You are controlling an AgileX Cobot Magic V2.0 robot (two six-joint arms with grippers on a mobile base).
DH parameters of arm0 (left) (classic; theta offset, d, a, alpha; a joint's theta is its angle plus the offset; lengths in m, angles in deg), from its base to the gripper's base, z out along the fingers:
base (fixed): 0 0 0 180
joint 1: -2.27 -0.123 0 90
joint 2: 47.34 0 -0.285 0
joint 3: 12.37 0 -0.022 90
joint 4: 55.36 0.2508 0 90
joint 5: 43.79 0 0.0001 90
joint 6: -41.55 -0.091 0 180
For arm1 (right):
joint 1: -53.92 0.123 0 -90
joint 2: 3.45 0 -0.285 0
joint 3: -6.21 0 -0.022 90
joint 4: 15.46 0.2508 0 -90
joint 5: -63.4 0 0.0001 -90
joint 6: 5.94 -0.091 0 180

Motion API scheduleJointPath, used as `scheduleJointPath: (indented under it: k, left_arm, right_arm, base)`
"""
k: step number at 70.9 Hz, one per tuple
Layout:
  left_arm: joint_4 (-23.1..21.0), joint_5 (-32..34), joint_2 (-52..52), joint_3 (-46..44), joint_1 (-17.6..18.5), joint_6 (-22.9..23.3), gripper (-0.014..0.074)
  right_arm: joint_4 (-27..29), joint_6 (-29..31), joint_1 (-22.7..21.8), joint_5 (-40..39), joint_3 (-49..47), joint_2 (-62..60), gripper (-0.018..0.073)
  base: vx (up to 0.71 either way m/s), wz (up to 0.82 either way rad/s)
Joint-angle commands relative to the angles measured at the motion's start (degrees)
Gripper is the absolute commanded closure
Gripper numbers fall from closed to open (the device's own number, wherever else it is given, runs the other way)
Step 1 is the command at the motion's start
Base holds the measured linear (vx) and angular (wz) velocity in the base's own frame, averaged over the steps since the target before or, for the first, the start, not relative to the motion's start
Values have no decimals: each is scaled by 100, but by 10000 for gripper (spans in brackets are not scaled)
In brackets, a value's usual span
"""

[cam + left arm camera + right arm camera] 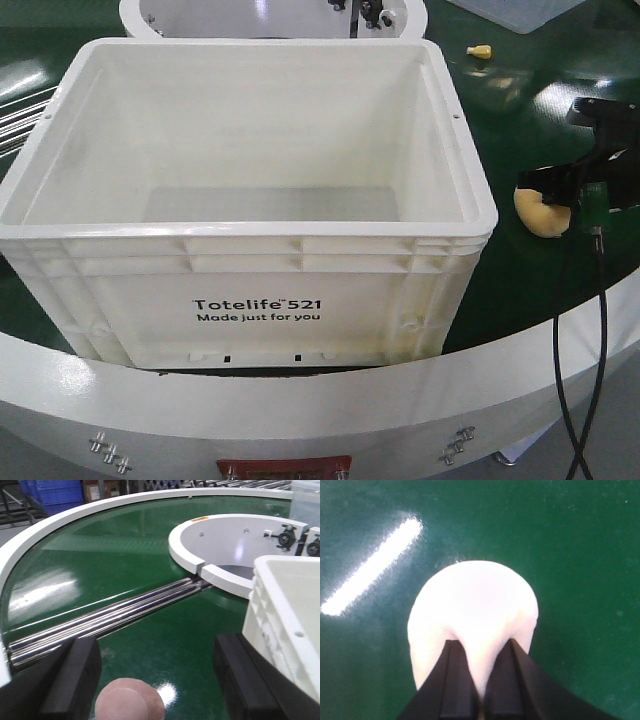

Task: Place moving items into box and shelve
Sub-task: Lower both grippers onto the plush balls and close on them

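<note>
On green belt (500, 140) beside the large white plastic tote (260, 290), our right pincer (481, 647) pinches the pale soft bun-like lump (475, 600) shallowly, so we fear a slip, while our left pincer (157, 650) stands spread well above the belt, away from the pinkish rounded lump (130, 700).

Industrial logistics or warehouse-automation floor, not a domestic or office setting. Evidence: a curved green conveyor belt (125, 555) bounded by a white outer guard rail (300, 400) and a white inner ring (220, 535) carrying bolted bearing blocks (286, 538), with polished steel transfer rollers (110, 615) set across the belt. Beyond the line stand stacked blue plastic bins (52, 490) and a brown carton (100, 489) — and on the belt sits a ribbed white tote (260, 270) printed "Totelife 521".
</note>
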Motion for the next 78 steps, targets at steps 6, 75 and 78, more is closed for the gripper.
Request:
scheduleJointPath:
  k: [6,75,78]
  left_arm:
    - [-6,725,345,-228,-26,47,17]
    - [-302,1333,3007,-1035,-641,26,63]
    - [-302,1265,3110,-1097,-641,26,68]
  right_arm:
    - [-22,69,-32,-99,-152,-220,566]
    - [-40,132,-32,-98,-152,-220,566]
    - [-40,132,-32,-98,-152,-220,566]
  base:
    - [0,0]
    - [0,0]
    - [0,0]
